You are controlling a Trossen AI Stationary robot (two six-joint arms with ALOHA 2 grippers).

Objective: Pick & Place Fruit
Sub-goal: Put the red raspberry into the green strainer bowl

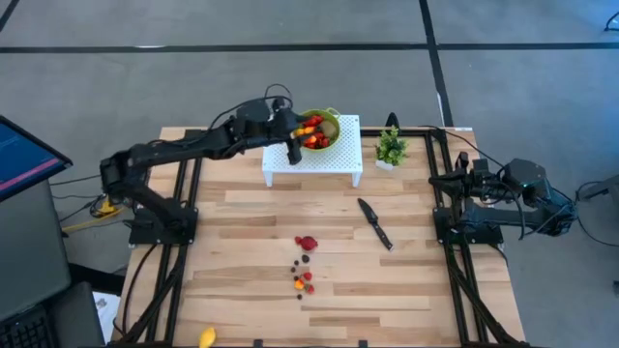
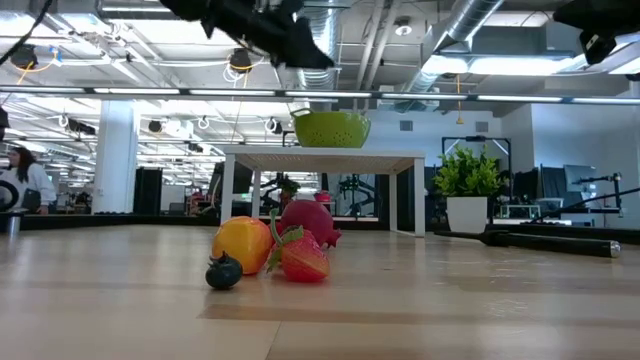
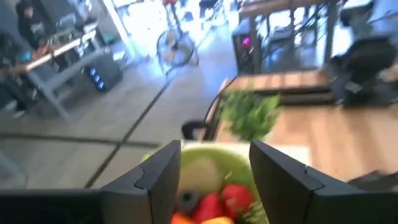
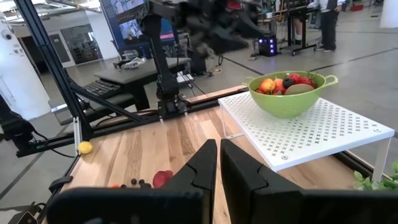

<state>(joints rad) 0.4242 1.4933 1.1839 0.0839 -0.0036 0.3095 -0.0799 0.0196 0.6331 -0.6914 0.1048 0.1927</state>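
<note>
My left end effector hung over the green bowl on the white stand, its fingers apart with nothing between them. Most fruit already sat in the bowl; a small cluster waited on the wooden surface, one yellow piece near its edge. My right end effector rested shut at the side. I judged that swinging away low could clip the rim and tip the bowl.
</note>
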